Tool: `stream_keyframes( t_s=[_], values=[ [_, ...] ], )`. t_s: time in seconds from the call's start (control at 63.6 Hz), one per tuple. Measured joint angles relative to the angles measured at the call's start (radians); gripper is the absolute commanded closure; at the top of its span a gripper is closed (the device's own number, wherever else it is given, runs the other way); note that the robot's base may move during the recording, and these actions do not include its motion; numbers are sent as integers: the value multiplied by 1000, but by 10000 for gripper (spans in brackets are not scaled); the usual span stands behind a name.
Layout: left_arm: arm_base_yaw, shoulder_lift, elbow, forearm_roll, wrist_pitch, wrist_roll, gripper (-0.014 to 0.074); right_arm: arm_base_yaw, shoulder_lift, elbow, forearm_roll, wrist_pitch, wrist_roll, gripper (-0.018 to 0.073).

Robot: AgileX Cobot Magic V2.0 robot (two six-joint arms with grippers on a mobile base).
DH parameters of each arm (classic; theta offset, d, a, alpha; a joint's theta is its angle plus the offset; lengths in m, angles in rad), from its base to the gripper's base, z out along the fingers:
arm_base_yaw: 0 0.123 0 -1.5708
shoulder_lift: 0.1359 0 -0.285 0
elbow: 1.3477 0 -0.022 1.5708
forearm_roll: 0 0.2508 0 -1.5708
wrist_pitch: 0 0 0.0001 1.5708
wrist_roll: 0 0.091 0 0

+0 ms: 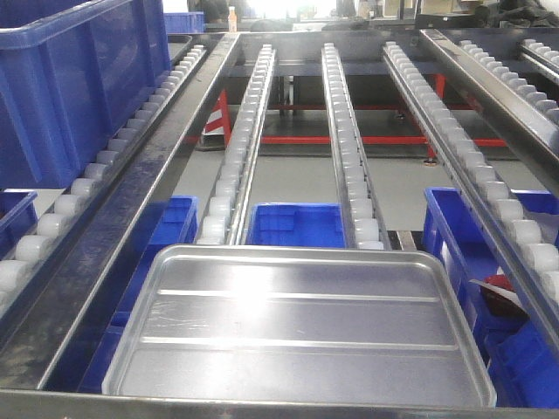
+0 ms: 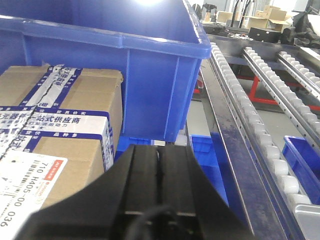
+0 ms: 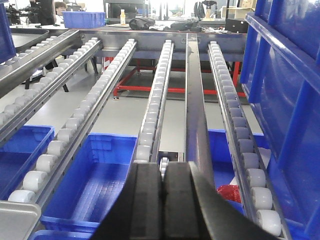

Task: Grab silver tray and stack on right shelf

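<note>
Exterior front-facing view puts the silver tray (image 1: 297, 336) flat and face-up at the near end of the flow rack, resting across two roller rails (image 1: 349, 148), its near rim just beside the front bar. Blue bins (image 1: 293, 225) sit on the level below.

Neither arm has hold of it. The left claw (image 2: 159, 172) is pressed closed on nothing, hanging near a blue crate (image 2: 150, 75) and a taped cardboard box (image 2: 75, 100). The right claw (image 3: 163, 195) is likewise closed and empty, looking up the lanes. A tray corner shows at the edge of each wrist view, so the tray lies between the two.

If this level is the right shelf (image 1: 489, 201), I'd judge the placing done. If not, the grab comes first, and a claw must open and come down over a rim.
</note>
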Motion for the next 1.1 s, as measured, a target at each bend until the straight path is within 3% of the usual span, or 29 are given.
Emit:
stream_keyframes(
  t_s=[0.692, 0.959, 1.1],
  values=[
    [0, 0, 0, 0, -2, 0, 697, 0, 0, 0, 0, 0, 0, 503],
    [0, 0, 0, 0, -91, 0, 697, 0, 0, 0, 0, -72, 0, 503],
    [0, 29, -134, 24, 42, 0, 697, 0, 0, -83, 0, -110, 0, 503]
  ],
)
